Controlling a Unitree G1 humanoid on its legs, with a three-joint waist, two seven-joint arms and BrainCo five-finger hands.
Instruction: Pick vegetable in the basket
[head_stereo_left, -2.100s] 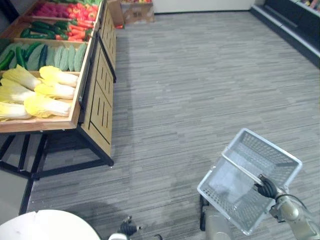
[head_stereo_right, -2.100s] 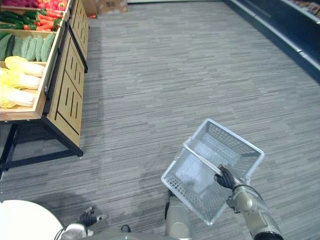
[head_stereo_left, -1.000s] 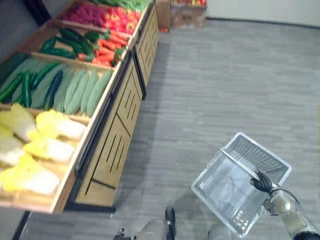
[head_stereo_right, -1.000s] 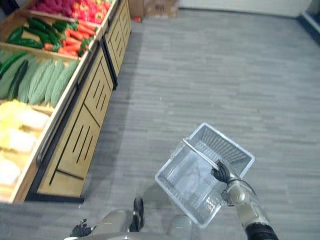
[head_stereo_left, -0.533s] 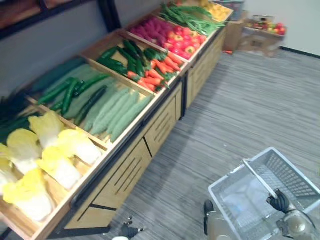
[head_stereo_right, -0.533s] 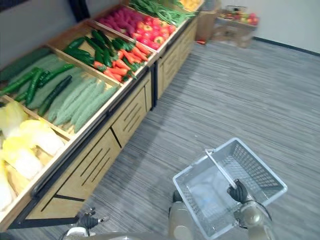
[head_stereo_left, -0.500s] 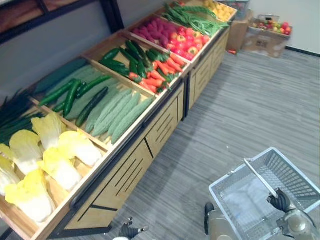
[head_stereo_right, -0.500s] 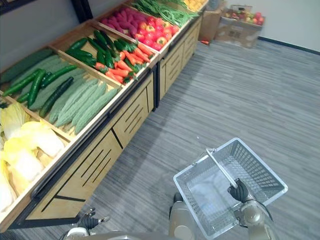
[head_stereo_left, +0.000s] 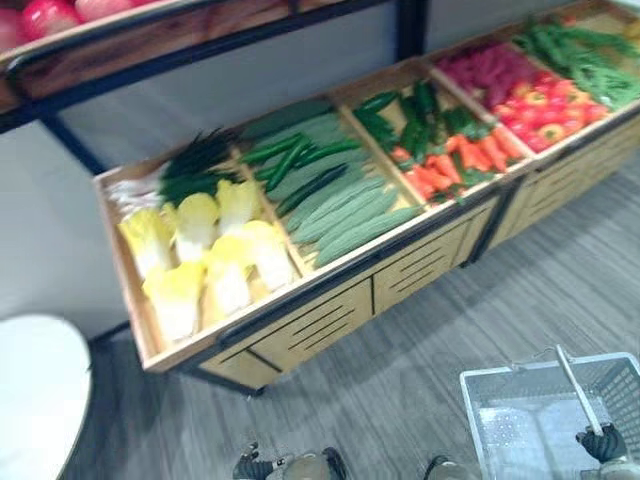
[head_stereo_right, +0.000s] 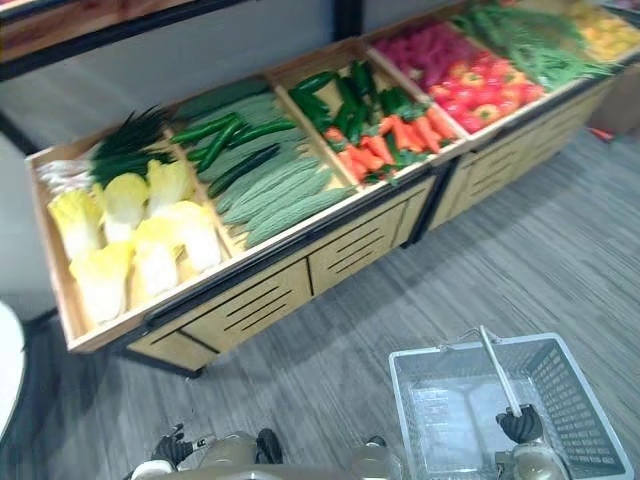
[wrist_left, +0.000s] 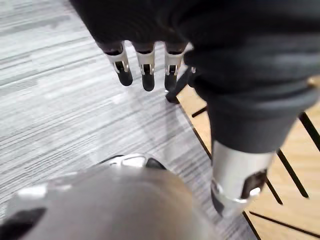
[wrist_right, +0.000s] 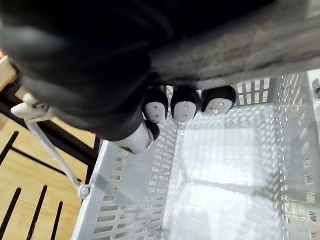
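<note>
**Facing the produce stand, basket at the ready**

Carrying a white perforated plastic basket (head_stereo_right: 575, 405) at the lower right of the right eye view, with the fingers of the right hand (head_stereo_right: 520, 424) curled tight round its thin pale bar handle (head_stereo_right: 497, 372). Probably gripped this way to keep the opening upward and ready for loading. In the right wrist view, dark fingertips (wrist_right: 184, 107) tucked under the handle, and nothing lying on the basket's bare bottom.

Keeping the left hand (wrist_left: 146, 62) low at the bottom edge, left of centre, with fingers straight and relaxed and nothing in them — presumably reserved for the picking itself.

Looking across a long wooden display stand (head_stereo_right: 260, 295) with a slotted front, running from the left edge to the upper right and split into compartments. Tilted toward the aisle, likely to put the produce within easy reach. From left to right:

- pale yellow leafy cabbages (head_stereo_right: 130, 235)
- dark green cucumbers (head_stereo_right: 230, 135) beside ribbed pale green gourds (head_stereo_right: 285, 200)
- orange carrots (head_stereo_right: 385, 140)
- red peppers (head_stereo_right: 480, 100)

All vegetables lying in the stand, well apart from both hands — picking not yet begun.
</note>
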